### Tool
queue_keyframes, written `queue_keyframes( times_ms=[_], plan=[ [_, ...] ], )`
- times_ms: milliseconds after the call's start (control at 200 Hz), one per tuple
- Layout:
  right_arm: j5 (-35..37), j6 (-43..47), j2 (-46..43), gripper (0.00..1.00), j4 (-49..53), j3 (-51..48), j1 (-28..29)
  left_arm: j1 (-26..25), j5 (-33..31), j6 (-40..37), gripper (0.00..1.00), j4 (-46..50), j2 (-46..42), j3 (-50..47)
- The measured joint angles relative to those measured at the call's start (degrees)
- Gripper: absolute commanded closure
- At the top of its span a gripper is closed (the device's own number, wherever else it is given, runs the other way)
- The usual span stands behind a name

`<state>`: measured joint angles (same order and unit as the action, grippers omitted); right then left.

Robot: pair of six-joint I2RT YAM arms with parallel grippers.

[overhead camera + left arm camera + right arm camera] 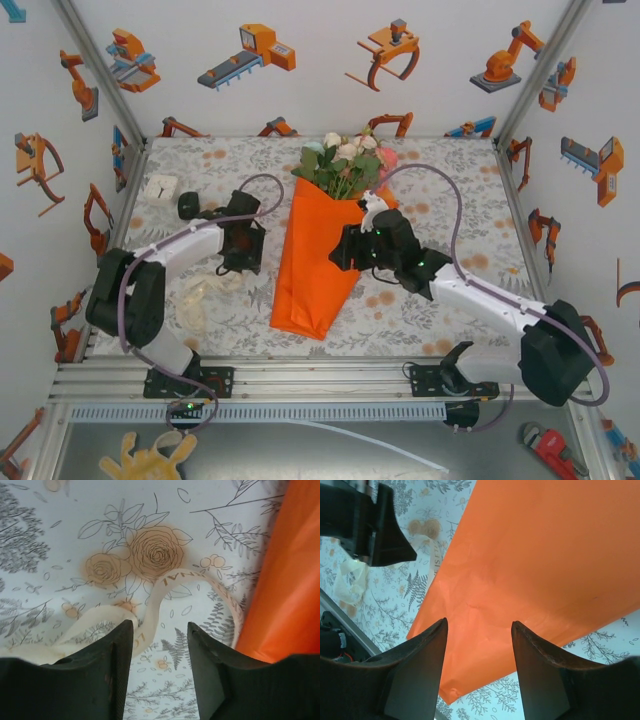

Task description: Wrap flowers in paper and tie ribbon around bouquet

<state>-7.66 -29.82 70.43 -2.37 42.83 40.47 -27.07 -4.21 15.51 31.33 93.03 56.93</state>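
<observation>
The wrapping looks done: the bouquet [318, 255] is lying down the middle of the floral tablecloth [450, 190], its flowers [345, 160] fanning out at the far end of a cone of orange paper [312, 285] that is tapering toward the near edge. The tying appears not yet begun. The cream ribbon [172, 578] is curling loose on the cloth just left of the cone, circling nothing. The left gripper [160, 625] is hanging low over it with its jaws apart, the strip running beneath the gap and not pinched. The right gripper [479, 622] is hovering above the cone's right side, jaws likewise parted and gripping nothing. Taking up the ribbon, looping it round the cone and knotting it are all to come.
</observation>
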Motion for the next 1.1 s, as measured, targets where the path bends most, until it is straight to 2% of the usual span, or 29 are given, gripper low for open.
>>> queue_keyframes(
  times_ms=[50,95,225,325,501,661,816,961,1011,1101],
  plan=[
    [0.22,0.22,-0.92,0.47,0.39,0.0,-0.2,0.0,0.17,-0.22,0.89,-0.22,1.73,0.13],
    [0.5,0.61,-1.66,0.47,0.7,0.0,-0.31,-0.04,0.17,-1.07,1.0,-0.24,2.67,0.28],
    [0.31,2.34,-2.75,0.45,0.7,0.0,-0.37,-0.63,0.61,-1.55,1.0,-0.17,1.29,0.61],
    [-2.58,3.65,-1.9,0.39,-1.03,0.09,-0.17,-1.97,2.84,-2.25,1.0,-0.04,-4.66,0.61],
    [-11.63,8.09,2.49,0.27,-9.33,2.12,1.62,-6.21,11.02,-4.83,1.0,-0.98,-18.45,1.51],
    [-18.03,15.52,6.75,0.27,-19.76,3.1,1.77,-9.22,15.74,-7.91,1.0,-0.9,-23.21,4.96],
    [-26.27,17.62,15.78,0.27,-27.98,5.33,2.38,-9.27,15.61,-8.66,1.0,0.33,-23.91,7.39],
    [-28.76,15.87,20.96,0.27,-34.51,6.12,6.47,-9.27,12.22,-8.59,1.0,1.4,-24.26,8.96],
    [-28.98,15.41,22.43,0.34,-35.89,6.91,8.07,-9.27,11.43,-8.57,1.0,1.66,-24.7,9.11],
    [-28.94,13.64,25.03,0.72,-38.69,8.52,9.77,-9.27,10.56,-8.57,1.0,2.34,-26.14,9.4]
  ],
)
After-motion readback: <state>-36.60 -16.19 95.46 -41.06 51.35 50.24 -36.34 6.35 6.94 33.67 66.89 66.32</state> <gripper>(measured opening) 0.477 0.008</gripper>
